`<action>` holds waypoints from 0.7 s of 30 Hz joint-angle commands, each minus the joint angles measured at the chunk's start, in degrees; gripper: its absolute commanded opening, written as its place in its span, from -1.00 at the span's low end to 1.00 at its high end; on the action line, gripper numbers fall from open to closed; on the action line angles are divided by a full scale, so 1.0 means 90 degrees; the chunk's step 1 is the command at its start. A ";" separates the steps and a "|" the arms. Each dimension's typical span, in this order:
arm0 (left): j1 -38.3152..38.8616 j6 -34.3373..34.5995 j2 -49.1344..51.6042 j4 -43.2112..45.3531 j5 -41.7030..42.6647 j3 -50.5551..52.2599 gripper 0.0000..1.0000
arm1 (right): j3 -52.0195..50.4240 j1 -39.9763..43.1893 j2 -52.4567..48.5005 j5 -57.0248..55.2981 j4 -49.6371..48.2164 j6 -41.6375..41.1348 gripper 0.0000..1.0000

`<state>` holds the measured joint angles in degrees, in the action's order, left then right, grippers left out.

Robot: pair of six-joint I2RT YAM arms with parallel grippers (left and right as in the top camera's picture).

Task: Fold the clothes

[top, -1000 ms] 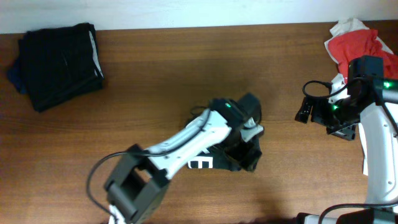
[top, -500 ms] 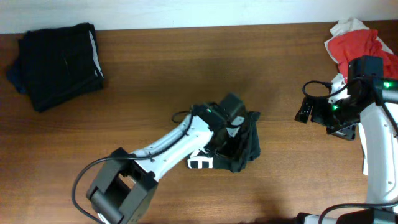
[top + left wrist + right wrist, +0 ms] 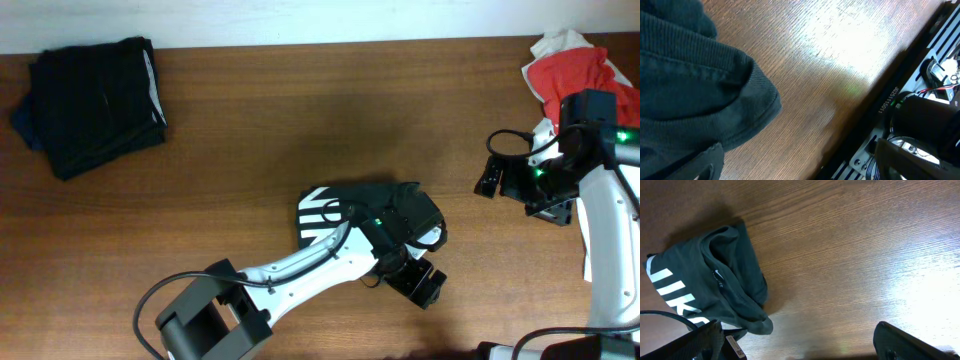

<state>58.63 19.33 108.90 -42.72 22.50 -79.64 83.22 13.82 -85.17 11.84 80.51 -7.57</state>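
The dark grey-green T-shirt [image 3: 375, 205] lies bunched and folded at the table's front middle, with white lettering [image 3: 320, 212] showing at its left end. My left gripper [image 3: 417, 282] is open and empty just in front of and to the right of it. In the left wrist view [image 3: 800, 172] the shirt's hem [image 3: 695, 90] lies at the left, apart from the fingers. My right gripper [image 3: 492, 177] is open and empty, well to the right of the shirt. In the right wrist view [image 3: 800, 350] the shirt [image 3: 710, 285] lies at the left.
A pile of black folded garments [image 3: 95, 90] lies at the back left. A red and white garment [image 3: 568, 68] lies at the back right corner, behind the right arm. The table's front edge [image 3: 875, 100] and arm base hardware [image 3: 925, 115] are close to the left gripper.
My left gripper has let go of the shirt and moved off it towards the front right. The shirt lies flatter, with its lettering now at the left. The right arm has not moved.
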 commanded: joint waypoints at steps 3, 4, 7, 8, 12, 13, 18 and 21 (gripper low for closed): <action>-0.0748 -0.0027 -0.0687 -0.0651 -0.0537 -0.0002 0.85 | 0.0066 -0.0029 0.0090 -0.0056 0.0002 -0.0022 0.97; -0.0874 -0.0029 -0.0685 -0.0639 -0.0665 -0.0002 0.78 | 0.0066 -0.0029 0.0090 -0.0056 0.0002 -0.0022 0.97; -0.1222 -0.0107 -0.0403 0.0029 -0.1032 0.0000 -0.38 | 0.0066 -0.0029 0.0090 -0.0056 0.0002 -0.0022 0.97; -0.1243 -0.0104 -0.0216 0.0284 -0.1039 0.0000 -0.85 | 0.0066 -0.0029 0.0090 -0.0056 0.0000 -0.0022 0.97; -0.1243 -0.0100 0.0401 0.1049 -0.1027 0.0000 -0.99 | 0.0066 -0.0029 0.0090 -0.0056 0.0002 -0.0022 0.97; -0.1241 -0.0100 0.0551 0.1362 -0.1025 0.0000 -0.99 | 0.0066 -0.0029 0.0090 -0.0056 0.0000 -0.0022 0.97; -0.1236 -0.0104 0.0925 0.2441 -0.0935 0.0000 -0.99 | 0.0066 -0.0029 0.0090 -0.0056 0.0000 -0.0022 0.97; -0.1200 -0.0102 0.1409 0.2800 -0.0855 0.0000 -0.97 | 0.0066 -0.0029 0.0090 -0.0056 0.0002 -0.0022 0.98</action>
<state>47.44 18.90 117.30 -19.70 13.67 -79.44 83.22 13.82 -85.17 11.84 80.60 -7.53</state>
